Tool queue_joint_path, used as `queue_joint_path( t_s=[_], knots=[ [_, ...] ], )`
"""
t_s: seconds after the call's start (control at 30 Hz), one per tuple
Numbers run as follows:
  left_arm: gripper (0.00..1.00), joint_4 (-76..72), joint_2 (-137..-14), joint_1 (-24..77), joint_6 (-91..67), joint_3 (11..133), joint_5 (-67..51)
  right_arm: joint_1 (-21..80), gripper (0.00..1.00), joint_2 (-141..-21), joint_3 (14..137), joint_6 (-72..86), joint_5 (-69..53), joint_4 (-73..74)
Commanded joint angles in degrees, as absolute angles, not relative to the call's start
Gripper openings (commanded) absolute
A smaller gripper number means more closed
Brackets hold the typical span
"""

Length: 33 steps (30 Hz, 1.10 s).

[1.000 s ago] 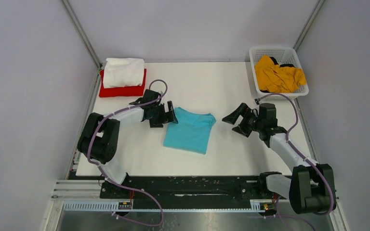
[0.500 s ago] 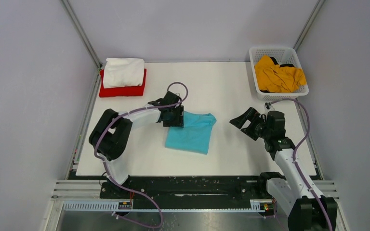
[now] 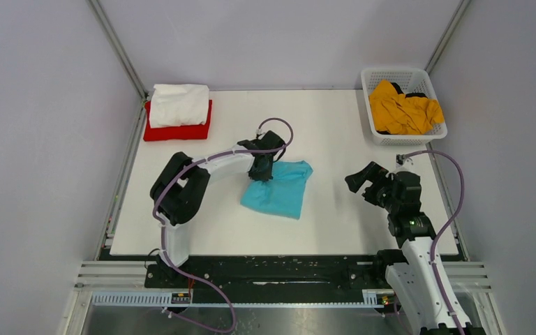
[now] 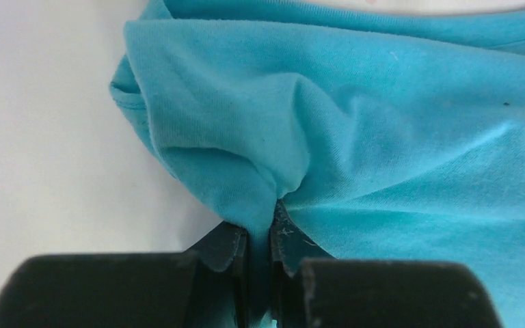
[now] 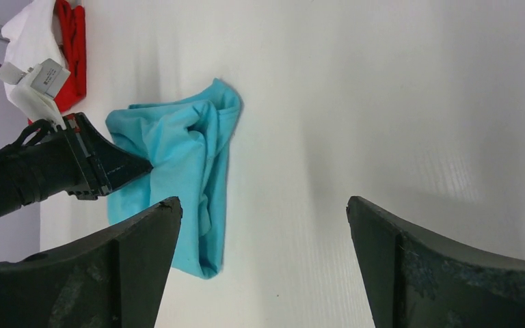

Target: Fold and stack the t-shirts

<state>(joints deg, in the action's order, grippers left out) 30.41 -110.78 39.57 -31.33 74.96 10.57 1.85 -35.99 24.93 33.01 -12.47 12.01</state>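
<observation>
Compared with one second ago: left gripper (image 3: 262, 171) farther right, now over the left edge of the turquoise t-shirt (image 3: 280, 190) instead of beside it. Cloth at that edge bunched and nudged slightly rightward. Right gripper (image 3: 364, 184) drawn back toward the near right of the table (image 3: 321, 118), well apart from the shirt.

Left wrist view: fingers (image 4: 227, 246) pressed together on a pinched ridge of turquoise cloth, with fabric puckering up and away from the pinch. Clamped firmly on the shirt. Bare table visible just left of the gathered edge. Rest of the shirt lying folded on the table, roughly at its centre.

Right wrist view: fingers (image 5: 109, 266) spread wide, nothing between them. Hovers above bare table, facing the shirt and the left gripper across it.

Far left corner: white t-shirt (image 3: 179, 103) folded and lying on top of the folded red t-shirt (image 3: 178, 131), with a red edge showing along the near side. Stack well apart from the turquoise shirt.

Far right corner: white basket (image 3: 391, 71) holding the crumpled mustard yellow t-shirt (image 3: 403, 110).
</observation>
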Motion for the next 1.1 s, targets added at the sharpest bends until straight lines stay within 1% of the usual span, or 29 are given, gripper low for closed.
queue_joint_path(
  t_s=[0.0, 0.2, 0.37, 0.7, 0.87, 1.07],
  knots=[
    [0.0, 40.4, -113.5, 38.9, -26.6, 81.2, 29.8, 1.7, 0.99, -33.4, 24.7, 30.3, -8.4, 13.9],
    [0.0, 39.2, -115.5, 37.4, -17.3, 90.7, 43.9, 1.8, 0.99, -31.1, 24.9, 28.4, -7.0, 15.3],
    [0.0, 39.4, -119.9, 33.1, -9.8, 99.3, 49.6, 1.8, 1.0, -30.9, 25.0, 27.7, -4.6, 16.4],
    [0.0, 29.4, -124.3, 24.8, 10.3, 110.3, 53.2, 1.7, 1.0, -34.3, 25.2, 26.7, -1.6, 16.1],
    [0.0, 28.0, -127.0, 21.0, 15.1, 116.7, 49.9, 1.8, 0.99, -34.9, 24.9, 26.6, -0.5, 15.3],
    [0.0, 26.0, -130.0, 18.8, 18.9, 122.9, 51.6, 1.8, 0.99, -35.2, 24.8, 26.5, -0.3, 14.9]
  ],
)
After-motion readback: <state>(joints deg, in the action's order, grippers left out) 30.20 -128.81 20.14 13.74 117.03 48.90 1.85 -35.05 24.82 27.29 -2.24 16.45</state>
